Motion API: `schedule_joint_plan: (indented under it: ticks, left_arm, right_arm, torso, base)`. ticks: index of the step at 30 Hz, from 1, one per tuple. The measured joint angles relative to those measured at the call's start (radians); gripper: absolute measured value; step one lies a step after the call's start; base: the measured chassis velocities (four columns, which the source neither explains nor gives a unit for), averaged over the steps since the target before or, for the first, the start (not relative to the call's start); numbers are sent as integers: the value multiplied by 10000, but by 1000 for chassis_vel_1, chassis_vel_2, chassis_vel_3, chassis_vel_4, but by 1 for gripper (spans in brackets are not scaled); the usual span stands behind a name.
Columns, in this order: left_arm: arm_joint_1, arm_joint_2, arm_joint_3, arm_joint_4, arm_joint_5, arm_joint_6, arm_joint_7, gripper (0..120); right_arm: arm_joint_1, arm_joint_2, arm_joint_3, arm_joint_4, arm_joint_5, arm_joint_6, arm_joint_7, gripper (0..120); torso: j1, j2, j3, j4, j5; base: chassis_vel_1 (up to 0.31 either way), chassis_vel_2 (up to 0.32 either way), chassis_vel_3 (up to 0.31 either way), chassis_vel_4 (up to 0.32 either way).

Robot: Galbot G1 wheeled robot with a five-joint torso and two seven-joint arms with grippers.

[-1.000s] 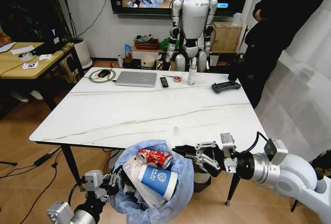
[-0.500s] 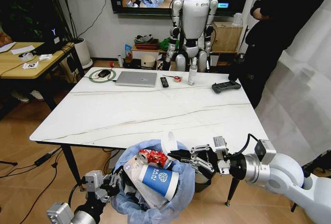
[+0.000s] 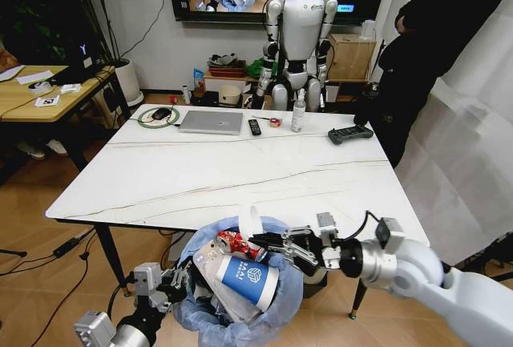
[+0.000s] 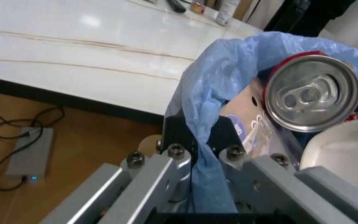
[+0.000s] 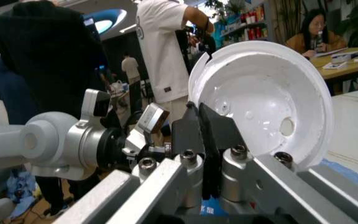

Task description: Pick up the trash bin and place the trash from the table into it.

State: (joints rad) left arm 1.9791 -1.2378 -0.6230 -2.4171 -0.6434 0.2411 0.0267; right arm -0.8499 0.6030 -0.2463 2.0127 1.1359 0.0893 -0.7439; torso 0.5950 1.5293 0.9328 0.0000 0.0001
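Note:
The trash bin (image 3: 210,313), lined with a crinkled light-blue bag (image 4: 229,74), hangs below the near edge of the marble table (image 3: 232,175). My left gripper (image 3: 179,277) is shut on its rim and bag (image 4: 193,148). In the bin lie a blue-white paper cup (image 3: 247,278) and a crushed red drink can (image 4: 309,92). My right gripper (image 3: 261,241) reaches in from the right, shut on the edge of a white lid (image 3: 250,220). That lid stands upright over the bin's mouth. The right wrist view shows the fingers (image 5: 213,128) clamped on the lid (image 5: 266,93).
At the table's far edge lie a laptop (image 3: 211,122), a remote (image 3: 254,127), a bottle (image 3: 298,114) and a black controller (image 3: 350,133). Behind it stands a humanoid robot (image 3: 300,26), and a person in black (image 3: 425,42) is at the right. A wooden desk (image 3: 40,90) is at the left.
My right gripper has carried the white lid leftward, from beside the bin's right rim to above its opening. The left gripper and bin have stayed put.

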Motion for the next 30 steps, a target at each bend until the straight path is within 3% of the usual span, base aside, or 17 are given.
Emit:
schedule_joint_plan:
  ticks: [15, 30]
  left_arm:
    - [-75, -97, -68, 71, -70, 46, -6, 0]
    - [-5, -114, -93, -26, 1, 67, -40, 0]
  right_arm:
    - [2135, 1045, -2317, -431, 204, 83, -349, 0]
    - [2641, 1662, -3313, -641, -159, 105, 39, 0]
  torso:
    - [0, 0, 0, 0, -2]
    - [-2, 0, 0, -1, -2]
  base:
    - [0, 0, 0, 0]
    - [0, 0, 0, 0]
